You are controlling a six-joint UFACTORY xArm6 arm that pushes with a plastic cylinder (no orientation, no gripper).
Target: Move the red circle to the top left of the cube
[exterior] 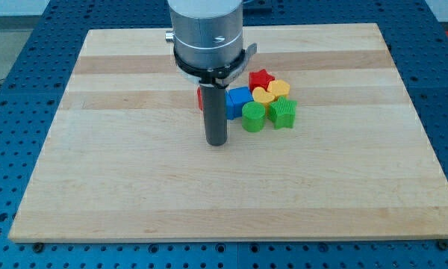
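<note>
Inspection of the wooden desk (pixel 134 187): I carry no claw, so there is nothing to report as spread, pressed together or pinching; my arm ends in a dark rod. My tip (pixel 216 142) rests on the desk at the view's left edge of the block cluster, just below and left of the blue cube (pixel 239 98).

The task's thing, the red circle (pixel 200 98), is almost wholly hidden behind my rod; only a red sliver shows at the rod's left side, level with the cube and just to its left. I cannot tell whether it touches the cube or the rod.

The other blocks sit packed to the cube's right: a red star (pixel 260 78) at the top, a yellow heart (pixel 263 95) and a second yellow block (pixel 279 89) beside it, and two green blocks, one (pixel 254 116) below the cube's right corner, the other (pixel 282 113) further right. Their shapes are clear enough to name.

Judgement: my tip sits below the circle, which suits a push toward the view's top so that the circle ends up at the cube's upper left. The tight packing makes disturbing the cube the main risk.

No containers are present on the desk.
</note>
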